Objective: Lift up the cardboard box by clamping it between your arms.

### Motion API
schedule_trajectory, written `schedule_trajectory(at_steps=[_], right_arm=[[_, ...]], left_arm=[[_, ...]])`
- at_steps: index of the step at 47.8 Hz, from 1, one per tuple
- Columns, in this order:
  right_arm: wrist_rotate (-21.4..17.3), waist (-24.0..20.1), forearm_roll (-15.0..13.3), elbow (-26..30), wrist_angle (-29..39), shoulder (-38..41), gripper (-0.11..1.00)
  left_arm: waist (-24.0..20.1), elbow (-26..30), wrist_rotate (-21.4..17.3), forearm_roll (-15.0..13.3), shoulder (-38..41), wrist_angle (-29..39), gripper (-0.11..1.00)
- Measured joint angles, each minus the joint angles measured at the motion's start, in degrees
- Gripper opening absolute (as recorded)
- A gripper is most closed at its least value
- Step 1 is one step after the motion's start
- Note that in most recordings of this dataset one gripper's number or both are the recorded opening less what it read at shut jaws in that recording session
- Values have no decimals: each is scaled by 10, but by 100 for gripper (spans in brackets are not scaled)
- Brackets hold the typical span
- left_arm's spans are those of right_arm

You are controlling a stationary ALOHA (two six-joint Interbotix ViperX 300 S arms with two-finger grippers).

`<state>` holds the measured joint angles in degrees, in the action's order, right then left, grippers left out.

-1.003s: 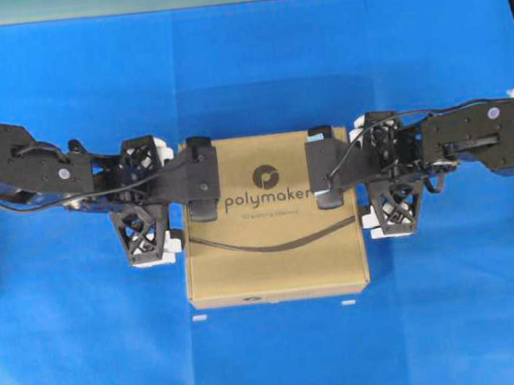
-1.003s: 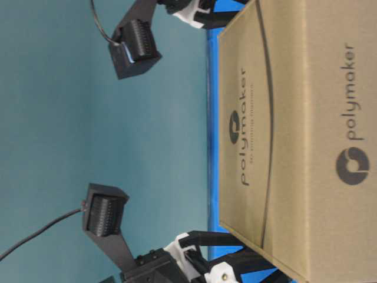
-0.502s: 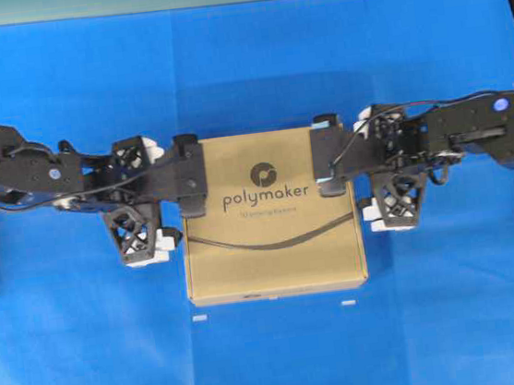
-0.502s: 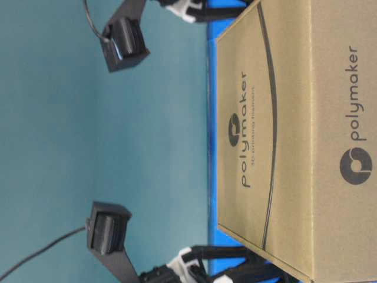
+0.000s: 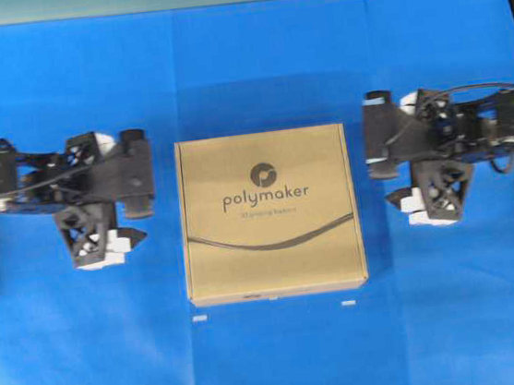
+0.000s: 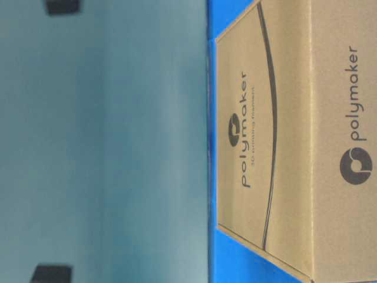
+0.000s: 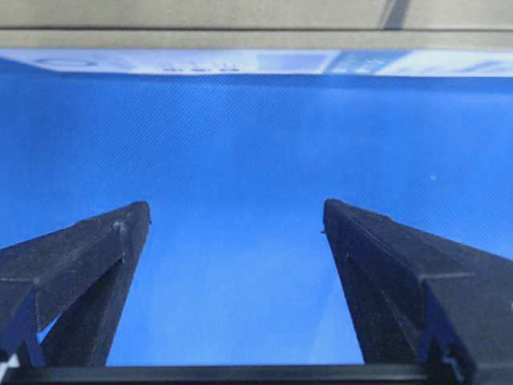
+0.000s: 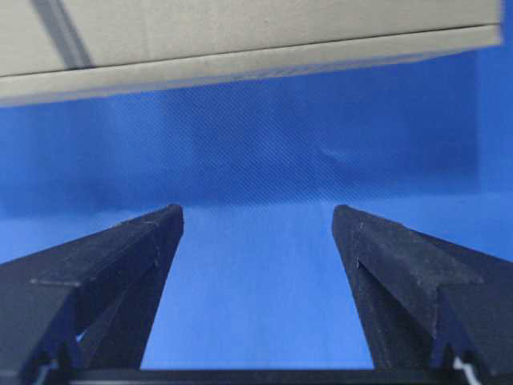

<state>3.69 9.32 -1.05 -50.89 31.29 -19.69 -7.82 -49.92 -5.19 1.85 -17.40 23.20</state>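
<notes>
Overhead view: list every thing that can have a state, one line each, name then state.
cardboard box: closed, lying flat on the cloth, touched by neither arm.
left gripper: open, empty, off the box's left side, clear blue gap between.
right gripper: open, empty, off the box's right side, not touching it.
blue cloth: spread flat under the box and both arms.

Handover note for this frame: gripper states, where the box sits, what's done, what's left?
Left gripper: open, empty, clear of the box's left side.
Right gripper: open, empty, clear of the right side.
Cardboard box: flat on the blue cloth between the arms, untouched.
Done: nothing holds the box; it was lifted and set back down.
Left: nothing but backing the arms away.
</notes>
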Motion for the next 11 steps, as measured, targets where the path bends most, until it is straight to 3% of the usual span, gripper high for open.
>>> schedule_trajectory(at_steps=[11], right_arm=[[0, 0, 0, -30, 4, -89, 100]], left_arm=[[4, -25, -10, 0, -72, 0, 85]])
